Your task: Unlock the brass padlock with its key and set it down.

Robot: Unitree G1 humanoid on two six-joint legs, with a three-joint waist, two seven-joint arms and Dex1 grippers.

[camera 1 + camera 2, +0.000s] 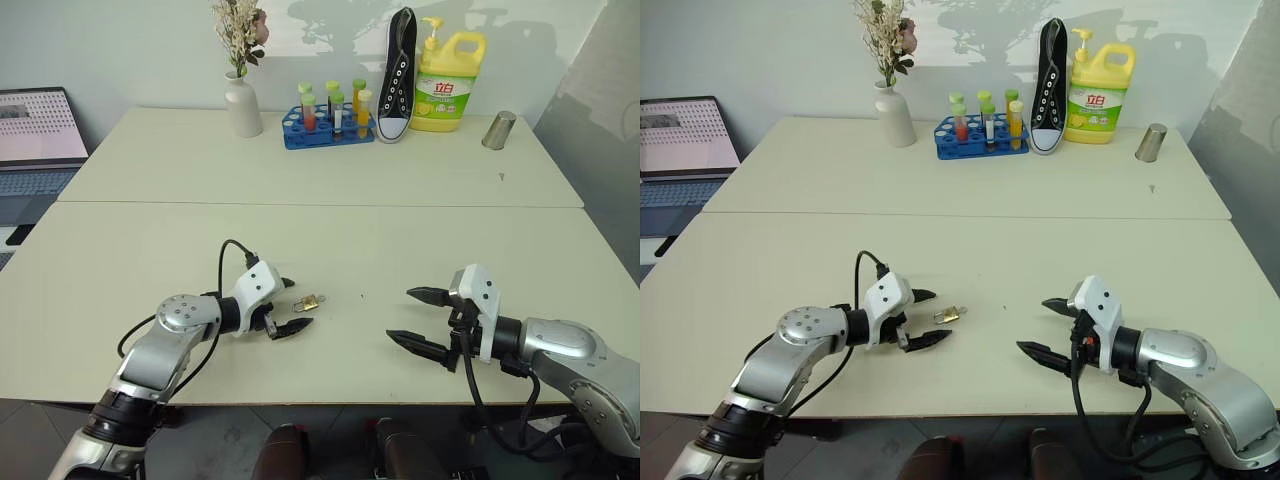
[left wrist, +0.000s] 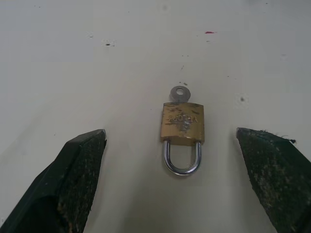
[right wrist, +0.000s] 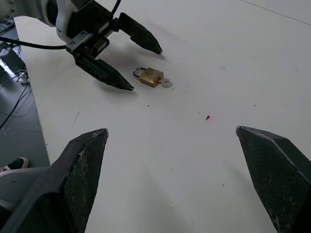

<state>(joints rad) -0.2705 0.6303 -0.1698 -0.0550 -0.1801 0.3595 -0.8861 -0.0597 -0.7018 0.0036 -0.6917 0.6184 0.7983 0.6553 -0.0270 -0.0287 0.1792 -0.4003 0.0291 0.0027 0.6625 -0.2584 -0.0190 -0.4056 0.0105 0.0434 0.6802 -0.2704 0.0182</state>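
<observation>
key [image 2: 180, 93] blade hidden inside brass padlock [image 2: 182, 123], laptop [image 1: 38, 135] cut off at frame edge

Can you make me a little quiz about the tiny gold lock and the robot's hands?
1. True or false: the key is already stuck in the brass padlock.
2. Which tool is closest to the padlock? A) the left tool B) the right tool
3. Fill in: the padlock lies flat on the ____, and nothing is holding it.

Key:
1. True. The key's round head pokes out of the lock body, opposite the shackle.
2. A. Its open fingers point at the padlock without touching it.
3. Table.
</observation>
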